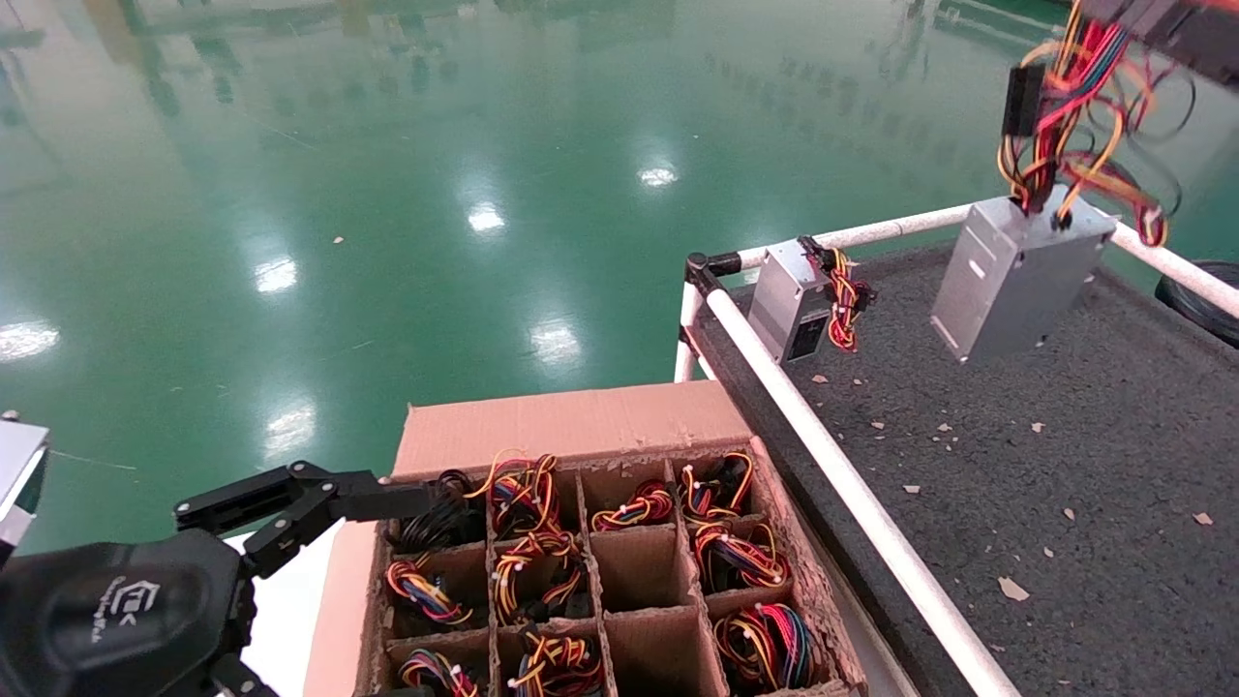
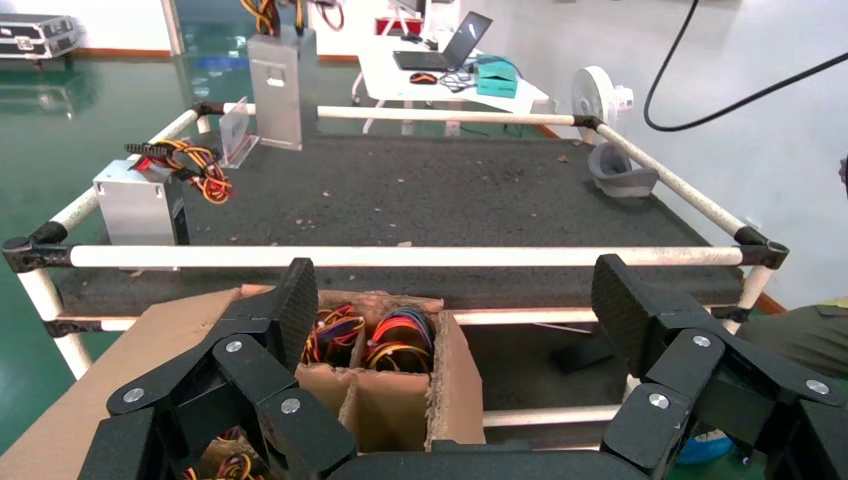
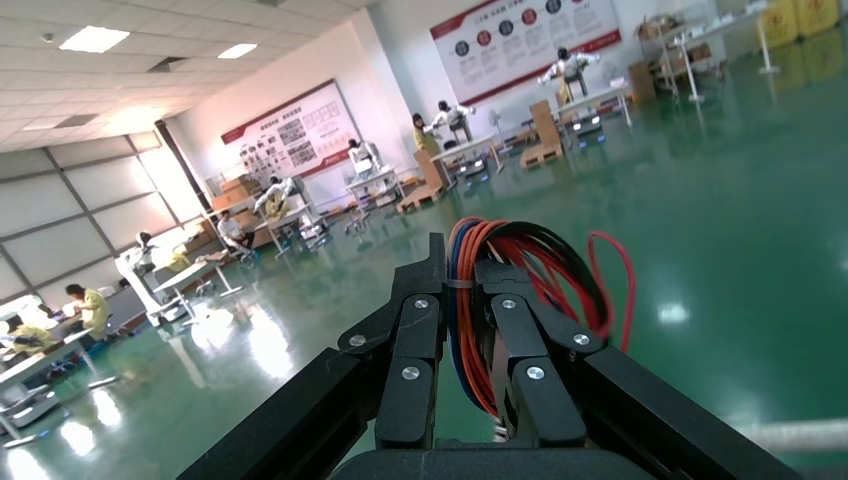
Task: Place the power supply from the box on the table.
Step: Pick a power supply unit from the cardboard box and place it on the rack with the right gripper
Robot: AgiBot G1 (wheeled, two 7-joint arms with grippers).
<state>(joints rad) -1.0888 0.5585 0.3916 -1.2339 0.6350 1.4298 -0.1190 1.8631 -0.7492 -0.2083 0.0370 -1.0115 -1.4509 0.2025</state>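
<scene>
The power supply (image 1: 1016, 276), a plain silver box, hangs tilted by its red, yellow and black wires (image 1: 1084, 106) over the far part of the table (image 1: 1113, 484); I cannot tell whether its lower edge touches the top. My right gripper (image 1: 1162, 24) is at the upper right, shut on that wire bundle (image 3: 470, 320), as the right wrist view (image 3: 462, 275) shows. The cardboard box (image 1: 581, 426) with dividers stands left of the table and holds several wire bundles. My left gripper (image 1: 290, 503) is open beside the box's far left corner, with nothing between its fingers (image 2: 290, 300).
A second silver unit (image 1: 794, 295) with a tied wire bundle stands near the table's far left corner. White pipe rails (image 1: 842, 484) edge the table. Cardboard scraps (image 1: 1012, 588) litter its top. A black round object (image 1: 1200, 300) lies beyond the right rail.
</scene>
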